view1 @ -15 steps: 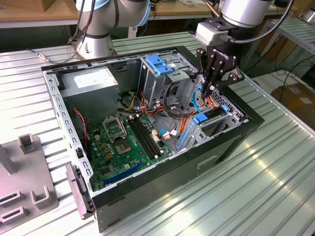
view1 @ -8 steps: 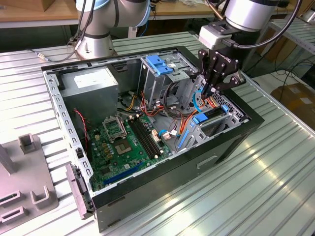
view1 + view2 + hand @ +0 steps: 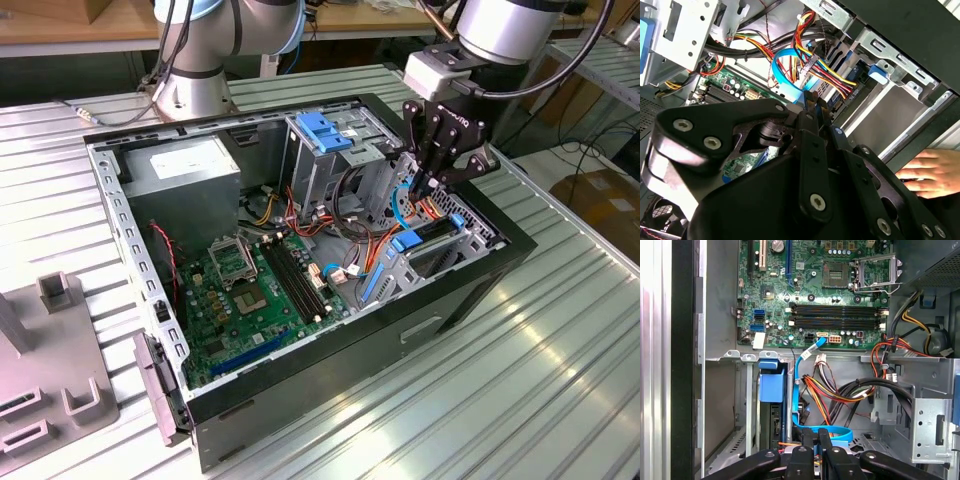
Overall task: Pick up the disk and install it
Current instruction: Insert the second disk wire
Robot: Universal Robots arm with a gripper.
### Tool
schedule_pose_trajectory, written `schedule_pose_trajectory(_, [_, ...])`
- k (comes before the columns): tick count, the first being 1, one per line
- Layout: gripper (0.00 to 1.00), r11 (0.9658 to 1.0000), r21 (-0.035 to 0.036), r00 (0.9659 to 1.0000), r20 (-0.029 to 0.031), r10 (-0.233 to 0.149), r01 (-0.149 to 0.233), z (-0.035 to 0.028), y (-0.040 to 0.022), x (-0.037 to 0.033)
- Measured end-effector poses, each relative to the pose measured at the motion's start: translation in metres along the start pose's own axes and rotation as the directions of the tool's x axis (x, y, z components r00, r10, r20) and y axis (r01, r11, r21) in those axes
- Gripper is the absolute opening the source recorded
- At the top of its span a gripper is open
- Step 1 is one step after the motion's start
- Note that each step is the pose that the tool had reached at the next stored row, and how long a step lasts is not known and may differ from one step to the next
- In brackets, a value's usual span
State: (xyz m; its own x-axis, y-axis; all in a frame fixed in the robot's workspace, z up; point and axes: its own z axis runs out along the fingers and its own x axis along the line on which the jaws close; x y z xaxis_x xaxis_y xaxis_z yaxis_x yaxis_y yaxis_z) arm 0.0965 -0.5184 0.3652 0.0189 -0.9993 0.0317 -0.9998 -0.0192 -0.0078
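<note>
The gripper [image 3: 420, 185] hangs inside the open computer case [image 3: 470, 300], at the front corner, directly above the lower drive bay [image 3: 740, 405]. In both wrist views its fingers [image 3: 807, 440] are drawn together with almost no gap, and the blue data cable appears to be held between them. The disk [image 3: 772, 410] stands on edge in that bay, its light-blue carrier rail [image 3: 772, 382] facing up; in the exterior view the disk [image 3: 436, 232] lies just below the fingertips, apart from them or barely touching, which cannot be resolved. The step in hand appears to be bringing the blue data cable's plug to the disk. Apply force on the plug only, in line with the disk's socket, so that the plug slides in squarely rather than tilting. Keep the fingertips clear of the bundled power wires [image 3: 840, 390], which cross just beside the bay and may snag. A person's hand [image 3: 925, 172] rests against the outside of the case near the gripper; treat it as a collision hazard.
</note>
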Motion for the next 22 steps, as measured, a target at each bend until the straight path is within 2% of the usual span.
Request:
schedule_pose_trajectory(4, [0.16, 1.0000, 0.0000, 1.0000, 0.0000, 0.000, 0.000, 0.0000, 0.0000, 0.0007])
schedule_pose_trajectory(8, [0.16, 1.0000, 0.0002, 1.0000, 0.0028, 0.000, 0.000, 0.0005, 0.0002, 0.0093])
schedule_pose_trajectory(10, [0.16, 1.0000, 0.0008, 1.0000, 0.0063, 0.000, 0.000, 0.0009, 0.0003, 0.0134])
schedule_pose_trajectory(11, [0.16, 1.0000, 0.0017, 0.9999, 0.0106, 0.000, 0.000, 0.0011, 0.0004, 0.0158])
schedule_pose_trajectory(12, [0.16, 1.0000, 0.0032, 0.9998, 0.0188, 0.000, 0.000, 0.0014, 0.0006, 0.0192])
schedule_pose_trajectory(15, [0.16, 1.0000, 0.0063, 0.9993, 0.0385, 0.000, 0.000, 0.0022, 0.0013, 0.0267])
schedule_pose_trajectory(16, [0.16, 1.0000, 0.0073, 0.9989, 0.0478, 0.000, -0.001, 0.0024, 0.0015, 0.0296])
schedule_pose_trajectory(18, [0.16, 1.0000, 0.0085, 0.9981, 0.0617, 0.001, -0.001, 0.0028, 0.0019, 0.0346])
schedule_pose_trajectory(19, [0.16, 1.0000, 0.0089, 0.9979, 0.0654, 0.001, -0.001, 0.0030, 0.0020, 0.0366])
schedule_pose_trajectory(22, [0.16, 1.0000, 0.0089, 0.9978, 0.0657, 0.000, -0.001, 0.0037, 0.0020, 0.0375])
